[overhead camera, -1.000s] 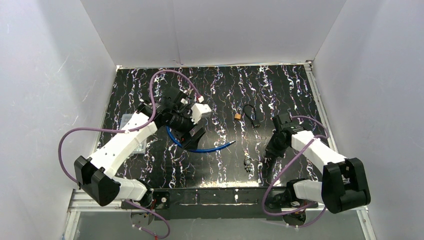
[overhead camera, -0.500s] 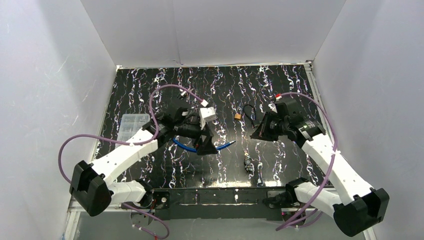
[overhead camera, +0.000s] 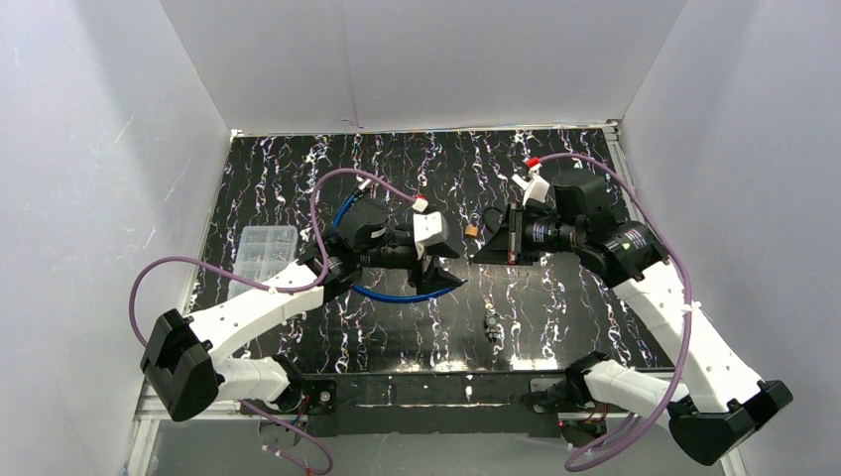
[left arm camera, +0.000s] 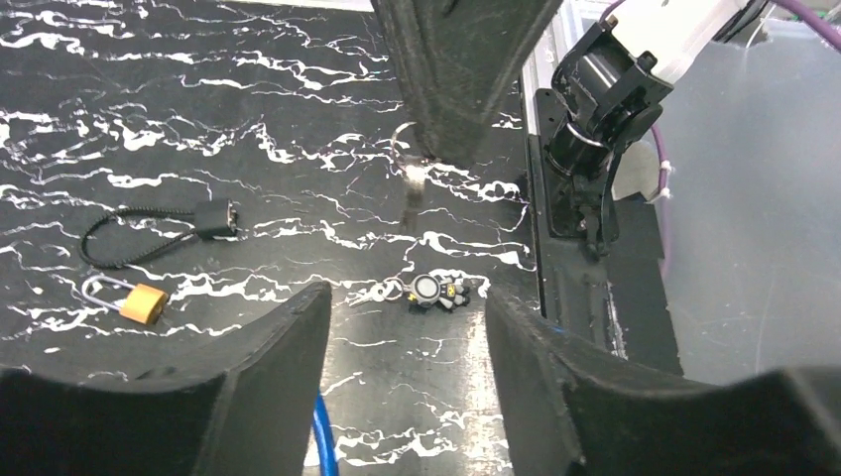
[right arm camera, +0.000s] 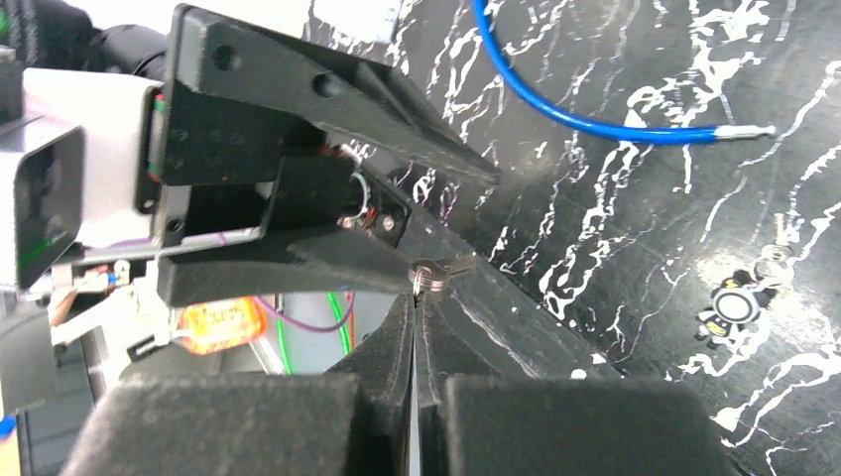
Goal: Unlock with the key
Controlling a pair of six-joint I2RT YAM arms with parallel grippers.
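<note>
A small silver key (left arm camera: 412, 188) on a ring hangs from the tips of my right gripper (right arm camera: 417, 293), which is shut on it; the key's ring (right arm camera: 432, 274) shows at the fingertips. That gripper (overhead camera: 478, 252) hovers above the table's middle, facing left. A brass padlock (left arm camera: 140, 302) lies on the black marbled table (overhead camera: 555, 178), also visible as the padlock (overhead camera: 473, 230) just behind the right gripper. My left gripper (left arm camera: 407, 297) stands open with nothing between its fingers. It (overhead camera: 448, 264) faces the right gripper, close to it.
A black cable lock (left arm camera: 213, 218) lies beside the padlock. A round keychain with keys (left arm camera: 431, 290) (overhead camera: 491, 323) rests near the front edge. A blue cable (overhead camera: 397, 296) loops under the left arm. A clear plastic box (overhead camera: 266, 248) sits at the left.
The right arm rose and swung left to the table's middle, still shut. The left gripper moved right to face it, and its jaws narrowed.
</note>
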